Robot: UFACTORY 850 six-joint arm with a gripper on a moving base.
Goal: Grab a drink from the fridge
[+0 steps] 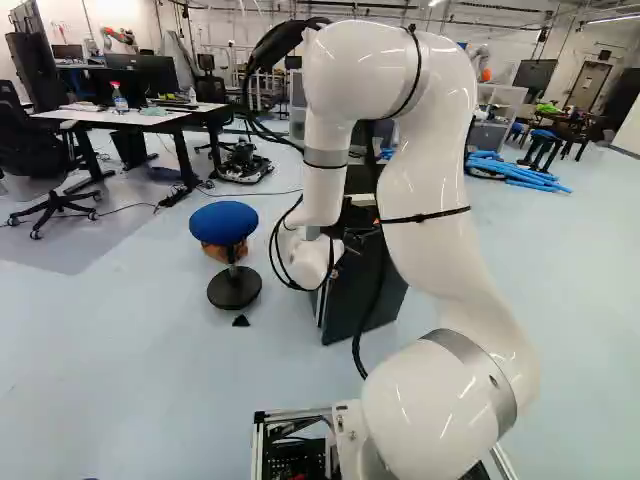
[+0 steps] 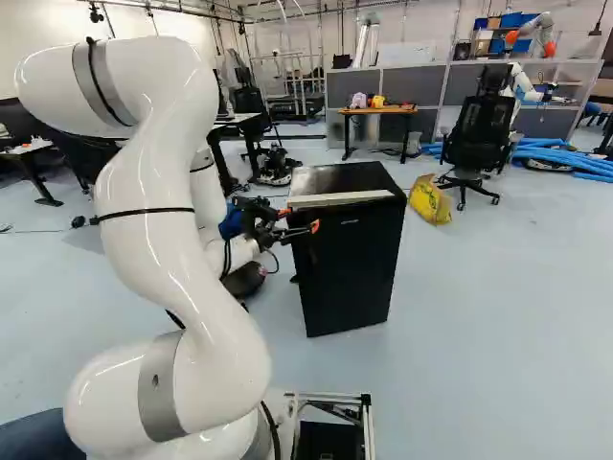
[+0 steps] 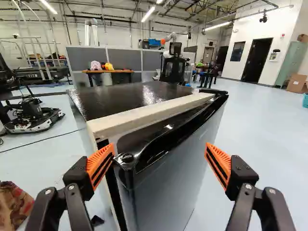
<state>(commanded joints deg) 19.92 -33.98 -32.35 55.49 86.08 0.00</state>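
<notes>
Gripper (image 3: pixel 160 147) is open w/ fingers apart, one v. close to the corner of the door (image 3: pixel 168 180) on the fridge (image 2: pixel 350 259); drink's not in view, prob. inside; misaligned push cd jam that finger & shove the fridge.

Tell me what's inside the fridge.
Nothing inside the fridge can be seen; the door hides any drinks. Only the outside shows, including a glossy dark top and a pale strip.
</notes>
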